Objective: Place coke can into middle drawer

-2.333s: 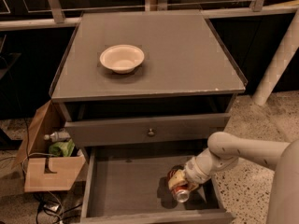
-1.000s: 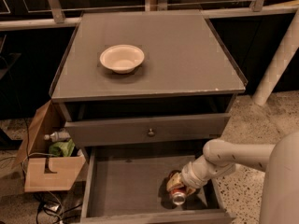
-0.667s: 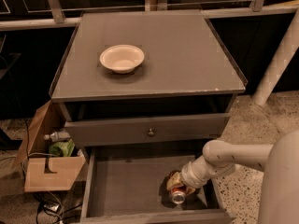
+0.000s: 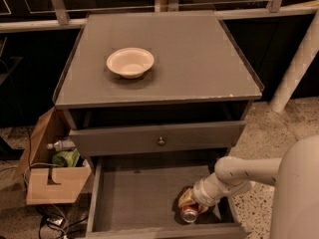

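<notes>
The middle drawer [image 4: 134,198] is pulled open below the closed drawer front with the brass knob. The coke can [image 4: 190,214], red with a silver end facing up and forward, is low inside the drawer at its front right corner, at or just above the floor. My gripper [image 4: 188,204] reaches in from the right on a pale arm and is shut on the can from above. Its yellowish fingers [image 4: 184,197] hide the can's upper part.
A white bowl [image 4: 130,62] sits on the cabinet top. The closed upper drawer front [image 4: 160,139] overhangs the back of the open drawer. An open cardboard box [image 4: 47,176] with a bottle and cables stands on the floor at the left. A white post [image 4: 296,63] stands at the right.
My gripper has moved down with the can, deeper into the drawer's front right corner. In the last 0.7 s it has barely moved.
</notes>
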`<state>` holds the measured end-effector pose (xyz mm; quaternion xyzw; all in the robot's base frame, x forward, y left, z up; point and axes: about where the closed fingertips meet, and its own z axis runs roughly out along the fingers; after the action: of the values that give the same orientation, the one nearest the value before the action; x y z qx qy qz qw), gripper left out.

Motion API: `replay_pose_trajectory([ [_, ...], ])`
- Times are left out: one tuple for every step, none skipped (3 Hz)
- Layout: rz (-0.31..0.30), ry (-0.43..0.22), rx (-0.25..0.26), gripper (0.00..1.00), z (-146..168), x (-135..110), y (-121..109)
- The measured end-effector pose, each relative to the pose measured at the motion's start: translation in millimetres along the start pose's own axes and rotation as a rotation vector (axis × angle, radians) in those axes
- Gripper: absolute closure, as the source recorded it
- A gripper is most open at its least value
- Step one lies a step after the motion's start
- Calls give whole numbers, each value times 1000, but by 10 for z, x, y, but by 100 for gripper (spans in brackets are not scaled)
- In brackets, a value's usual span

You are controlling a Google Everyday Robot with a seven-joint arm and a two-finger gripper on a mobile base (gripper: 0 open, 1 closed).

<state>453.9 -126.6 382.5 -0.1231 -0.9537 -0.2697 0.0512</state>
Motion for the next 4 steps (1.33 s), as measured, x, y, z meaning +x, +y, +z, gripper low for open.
replay_pose_trajectory([
  [14,-8,2,100,52,-12,-30],
  [14,-8,2,81,53,-12,-29],
  [14,-8,2,58,53,-12,-29],
  [14,-8,2,34,53,-12,-29],
])
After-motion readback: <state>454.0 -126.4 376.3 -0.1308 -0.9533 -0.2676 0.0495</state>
